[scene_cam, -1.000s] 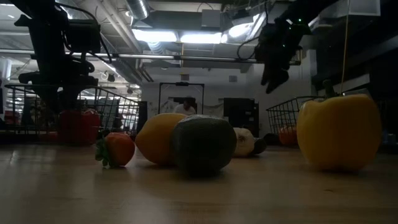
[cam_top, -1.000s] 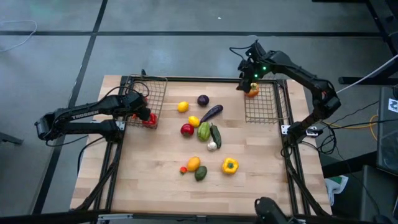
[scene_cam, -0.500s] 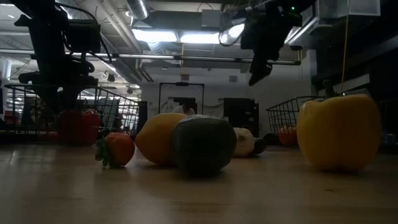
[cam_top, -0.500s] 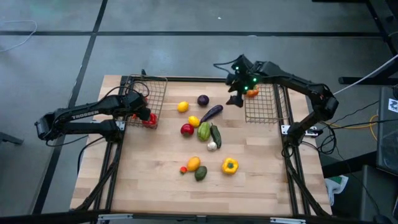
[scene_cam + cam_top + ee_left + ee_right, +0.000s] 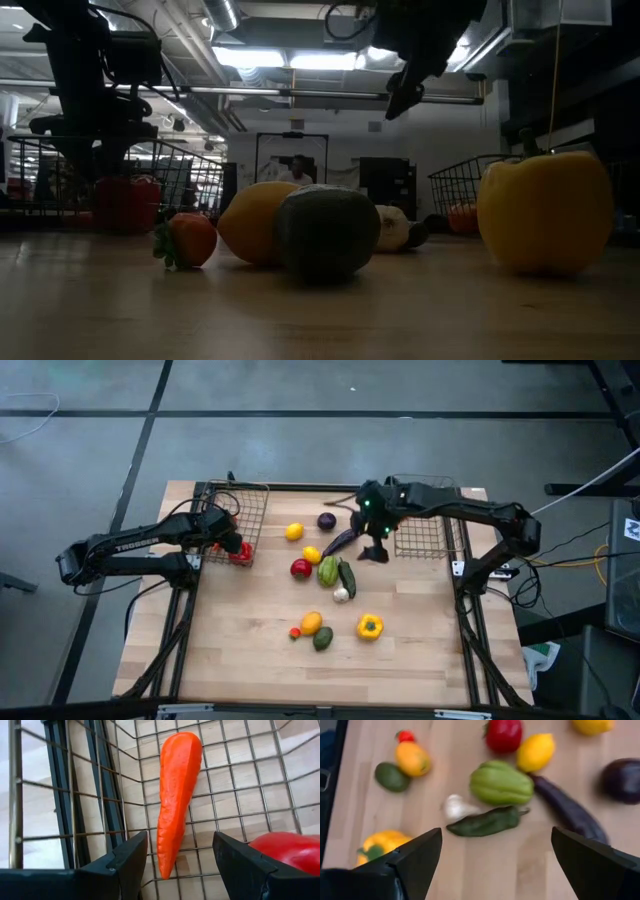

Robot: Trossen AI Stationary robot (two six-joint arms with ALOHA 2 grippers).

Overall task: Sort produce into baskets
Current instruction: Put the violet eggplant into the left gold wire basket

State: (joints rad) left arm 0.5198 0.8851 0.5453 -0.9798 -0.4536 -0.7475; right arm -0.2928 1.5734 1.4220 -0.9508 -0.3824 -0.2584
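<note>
Both arms are dark, slim, jointed links with black cables looped along them. The left arm (image 5: pixel 125 550) carries pale lettering on its long link. The right arm (image 5: pixel 470 512) shows small green lights near its wrist. Thick, wedge-shaped black fingers (image 5: pixel 125 865).

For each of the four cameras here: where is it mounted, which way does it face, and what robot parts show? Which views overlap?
High view: overhead, straight down on the table; both arms, right gripper above the produce pile.
Low view: tabletop height, level toward the room; yellow pepper near, right gripper overhead.
Left wrist view: into the left basket at a carrot; own left gripper, jaws apart.
Right wrist view: down at the produce; own open jaws.
Shared: the yellow pepper and the long eggplant also show from overhead.
</note>
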